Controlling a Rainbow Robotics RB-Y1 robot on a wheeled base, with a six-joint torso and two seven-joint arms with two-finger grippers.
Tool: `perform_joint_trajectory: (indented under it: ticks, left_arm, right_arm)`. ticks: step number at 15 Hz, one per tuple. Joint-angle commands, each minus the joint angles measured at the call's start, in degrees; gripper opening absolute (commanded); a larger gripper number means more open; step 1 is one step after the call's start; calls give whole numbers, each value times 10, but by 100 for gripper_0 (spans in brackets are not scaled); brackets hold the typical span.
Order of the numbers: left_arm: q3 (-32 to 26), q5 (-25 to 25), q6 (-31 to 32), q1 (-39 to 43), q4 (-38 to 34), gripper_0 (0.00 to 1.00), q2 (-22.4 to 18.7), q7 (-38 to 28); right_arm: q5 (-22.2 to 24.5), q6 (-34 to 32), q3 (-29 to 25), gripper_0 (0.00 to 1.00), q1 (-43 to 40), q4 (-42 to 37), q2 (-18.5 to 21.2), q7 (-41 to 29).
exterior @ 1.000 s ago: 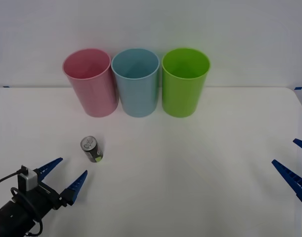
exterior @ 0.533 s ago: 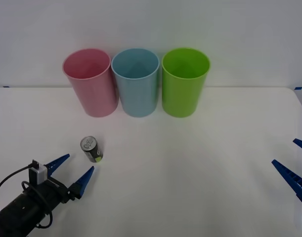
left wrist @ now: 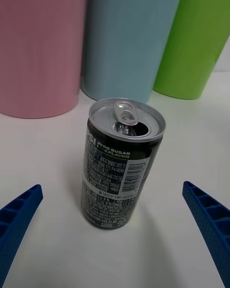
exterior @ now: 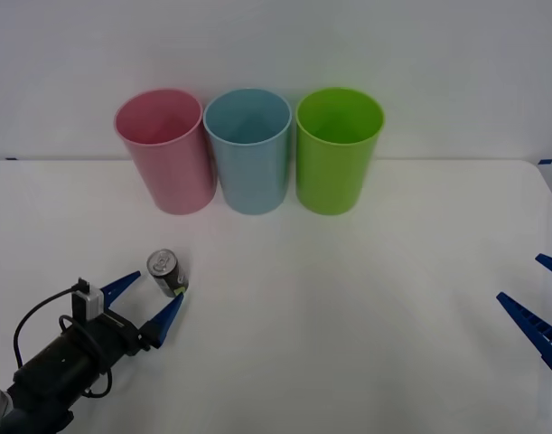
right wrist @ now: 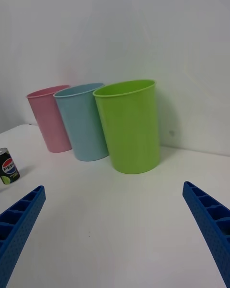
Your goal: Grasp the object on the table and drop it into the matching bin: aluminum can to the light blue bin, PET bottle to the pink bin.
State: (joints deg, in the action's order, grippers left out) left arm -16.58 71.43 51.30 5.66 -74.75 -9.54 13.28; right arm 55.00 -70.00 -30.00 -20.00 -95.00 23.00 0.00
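Observation:
A small dark aluminum can [exterior: 167, 272] with a silver pull-tab top stands upright on the white table [exterior: 348, 298], left of centre; the same can [left wrist: 122, 165] is close in the left wrist view and shows as a small can [right wrist: 8, 166] in the right wrist view. My left gripper [exterior: 148, 299] is open just in front of the can, its blue fingertips reaching either side of it without touching. At the back stand the pink bin [exterior: 164, 149] and, beside it, the light blue bin [exterior: 249, 148]. My right gripper [exterior: 539, 303] rests open at the table's right edge.
A lime green bin [exterior: 337, 148] stands right of the light blue one, the three in a tight row against the white wall. Bare tabletop stretches between the can and the bins and across the right half.
My left gripper has moved forward and rightward toward the can, from well short of it to having its open fingertips beside it. The can and right arm have not moved.

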Motion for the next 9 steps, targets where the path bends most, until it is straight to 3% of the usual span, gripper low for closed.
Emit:
perform_joint_trajectory:
  ticks: [1,9]
  left_arm:
    - [1,12,-10,-9,5,100,8,4]
    - [1,41,-33,-25,6,100,34,5]
  right_arm:
    - [0,0,0,100,0,0,0,0]
    - [0,0,0,100,0,0,0,0]
